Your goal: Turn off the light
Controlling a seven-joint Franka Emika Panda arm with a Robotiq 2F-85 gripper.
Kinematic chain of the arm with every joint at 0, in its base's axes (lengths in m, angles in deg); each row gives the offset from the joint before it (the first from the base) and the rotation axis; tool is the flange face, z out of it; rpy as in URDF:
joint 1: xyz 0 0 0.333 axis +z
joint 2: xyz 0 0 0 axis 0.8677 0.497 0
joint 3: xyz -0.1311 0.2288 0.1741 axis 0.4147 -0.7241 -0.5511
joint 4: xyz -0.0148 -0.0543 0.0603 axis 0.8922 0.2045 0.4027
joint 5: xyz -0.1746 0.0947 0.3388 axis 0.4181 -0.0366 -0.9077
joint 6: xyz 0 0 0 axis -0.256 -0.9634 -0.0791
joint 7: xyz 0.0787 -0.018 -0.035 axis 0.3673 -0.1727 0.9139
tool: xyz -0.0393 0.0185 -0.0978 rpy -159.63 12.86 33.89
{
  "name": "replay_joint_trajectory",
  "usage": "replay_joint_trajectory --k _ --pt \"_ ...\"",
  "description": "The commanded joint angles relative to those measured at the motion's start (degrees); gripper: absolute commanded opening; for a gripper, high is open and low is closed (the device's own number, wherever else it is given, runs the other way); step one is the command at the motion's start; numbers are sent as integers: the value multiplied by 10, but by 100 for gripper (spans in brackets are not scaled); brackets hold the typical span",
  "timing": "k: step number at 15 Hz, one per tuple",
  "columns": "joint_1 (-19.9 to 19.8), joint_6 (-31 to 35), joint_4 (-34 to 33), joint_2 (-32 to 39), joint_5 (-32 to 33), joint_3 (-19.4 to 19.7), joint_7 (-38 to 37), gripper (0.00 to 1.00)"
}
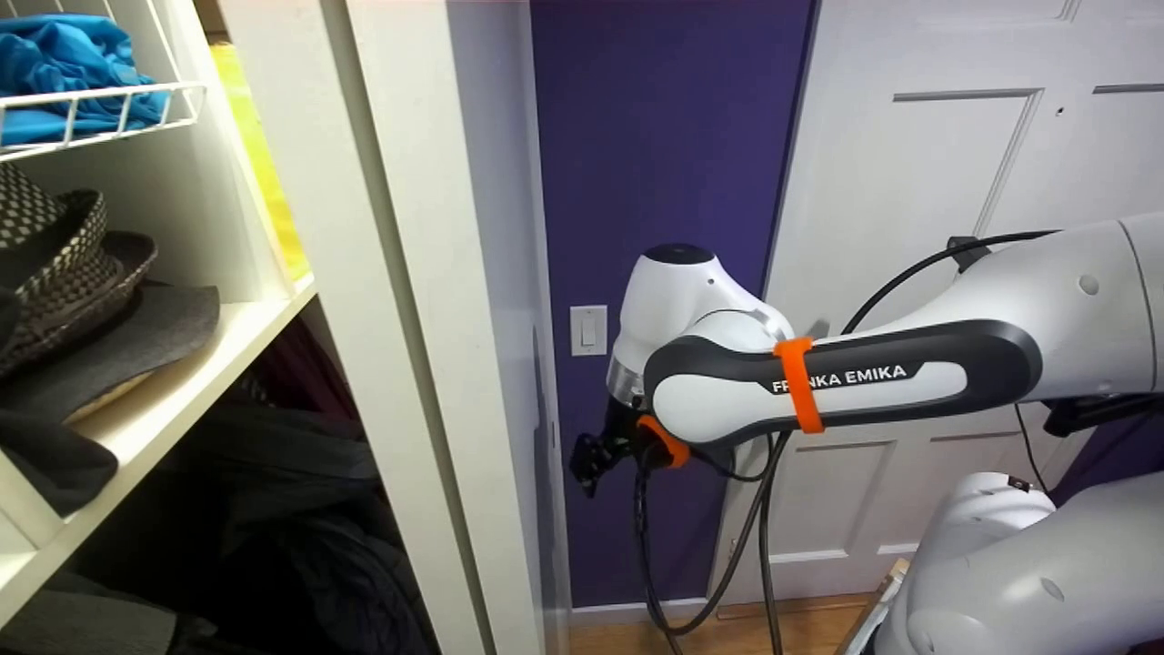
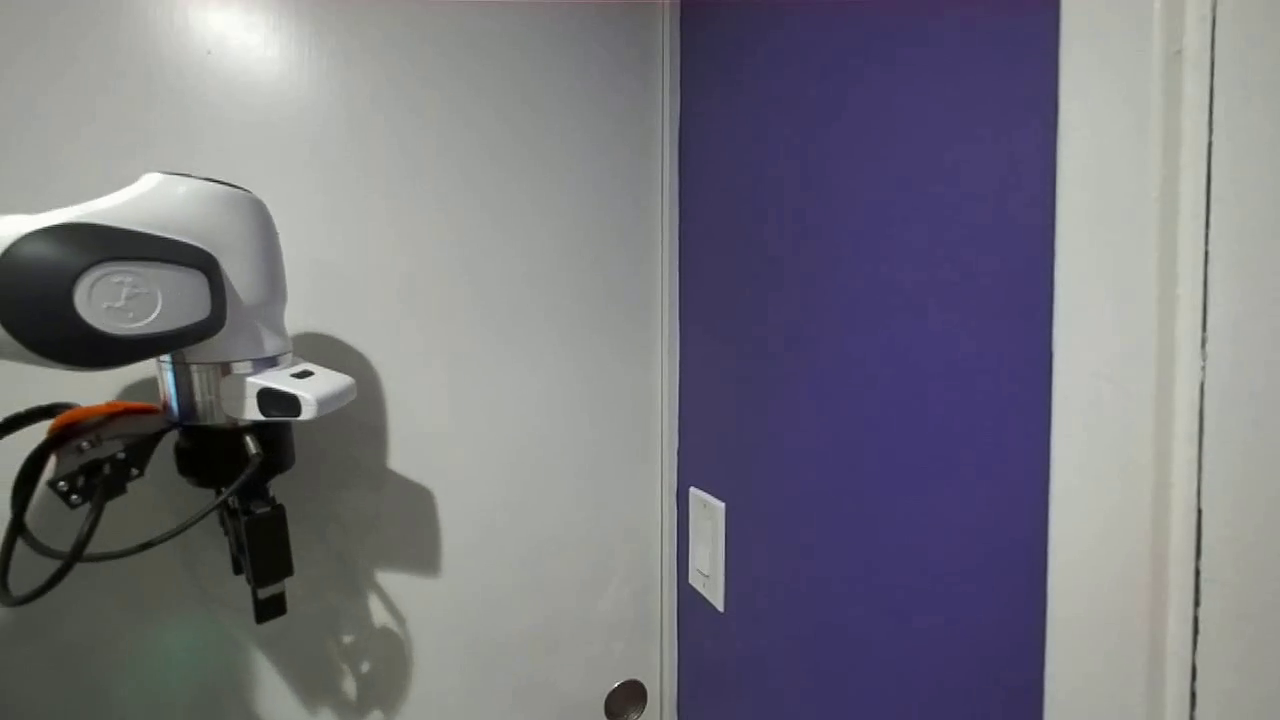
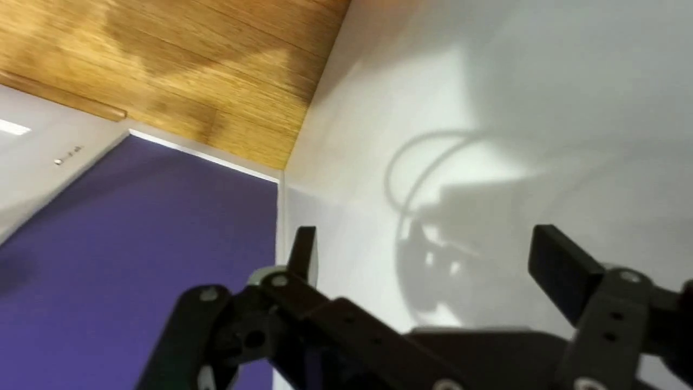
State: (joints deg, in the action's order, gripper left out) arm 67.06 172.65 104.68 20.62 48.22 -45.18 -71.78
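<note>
The end effector hangs spread wide, pointing downward, apart from the light switch (a white one, set upright on the purple wall).

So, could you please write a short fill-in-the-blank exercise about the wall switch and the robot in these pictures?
The white switch plate is mounted on a wall coloured ____.
In the wrist view, the gripper is not shut but ____.
The band around the robot arm is coloured ____.
In an exterior view, the lettering on the robot arm ends with the word ____.

Missing words: purple; open; orange; EMIKA.
</note>
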Motion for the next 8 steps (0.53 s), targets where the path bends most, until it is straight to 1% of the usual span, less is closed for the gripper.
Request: replay_joint_trajectory --k 1,2,5,8 --pt "-39 -33 31 -41 48 13 -26 100" --pt "-49 -34 36 -45 65 18 -18 100" --pt "-87 1 52 -45 148 21 10 100" --pt "-120 34 62 -36 218 23 4 100"
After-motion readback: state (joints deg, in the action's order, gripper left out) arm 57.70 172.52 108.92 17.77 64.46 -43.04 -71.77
